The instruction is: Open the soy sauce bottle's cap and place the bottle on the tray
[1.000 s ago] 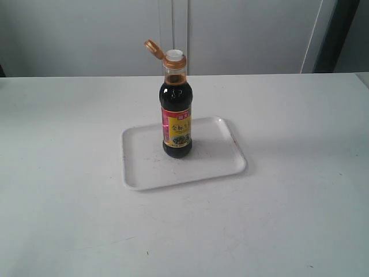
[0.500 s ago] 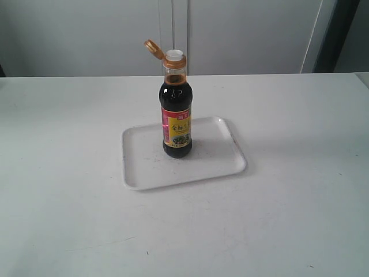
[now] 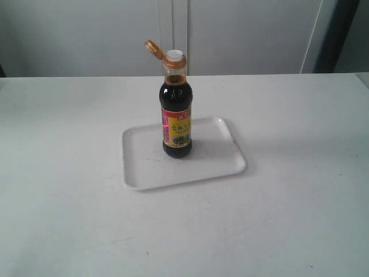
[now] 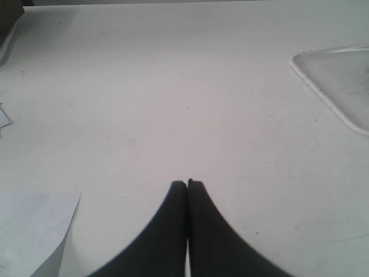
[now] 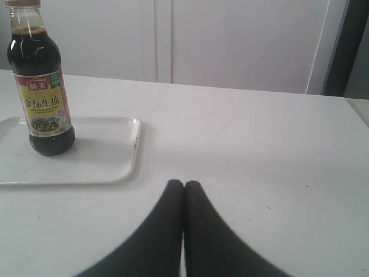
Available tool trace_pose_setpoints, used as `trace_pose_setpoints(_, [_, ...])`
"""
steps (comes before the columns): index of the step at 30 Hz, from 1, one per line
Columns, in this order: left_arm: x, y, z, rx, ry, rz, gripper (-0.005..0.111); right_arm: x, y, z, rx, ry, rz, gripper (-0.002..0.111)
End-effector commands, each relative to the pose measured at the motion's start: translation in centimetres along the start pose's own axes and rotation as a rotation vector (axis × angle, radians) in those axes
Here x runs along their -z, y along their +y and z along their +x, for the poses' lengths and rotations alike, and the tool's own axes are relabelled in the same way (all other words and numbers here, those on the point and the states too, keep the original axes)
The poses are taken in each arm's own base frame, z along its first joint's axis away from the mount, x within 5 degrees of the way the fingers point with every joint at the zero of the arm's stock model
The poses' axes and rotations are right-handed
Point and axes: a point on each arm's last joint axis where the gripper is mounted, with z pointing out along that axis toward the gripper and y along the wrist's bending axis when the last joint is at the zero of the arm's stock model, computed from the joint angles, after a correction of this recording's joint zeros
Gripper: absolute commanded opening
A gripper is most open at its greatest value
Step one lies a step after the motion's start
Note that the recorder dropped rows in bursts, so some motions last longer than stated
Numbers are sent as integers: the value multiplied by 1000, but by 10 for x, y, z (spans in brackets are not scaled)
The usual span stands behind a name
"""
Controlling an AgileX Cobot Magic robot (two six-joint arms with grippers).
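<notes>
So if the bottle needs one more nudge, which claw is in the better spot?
Probably the right claw. Its view faces the soy sauce bottle upright on the tray. The left claw sees only a tray corner. The cap is already open, so maybe no nudge is needed.

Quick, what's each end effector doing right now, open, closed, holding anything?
Left end effector: closed, holding nothing, over bare table.
Right end effector: closed, holding nothing, apart from the soy sauce bottle.
</notes>
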Motion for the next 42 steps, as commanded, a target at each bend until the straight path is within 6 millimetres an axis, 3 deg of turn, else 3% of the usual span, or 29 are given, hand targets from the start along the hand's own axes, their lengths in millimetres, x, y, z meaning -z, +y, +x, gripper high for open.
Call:
trace_pose_setpoints(1, [0,0,1,8,0,3,0,0,0,2,3,2,4,0])
trace_pose_setpoints(12, [0,0,1,8,0,3,0,1,-1,12,11,114,7,0])
trace_pose_setpoints(42, [0,0,1,8,0,3,0,1,-1,12,-13,114,8,0])
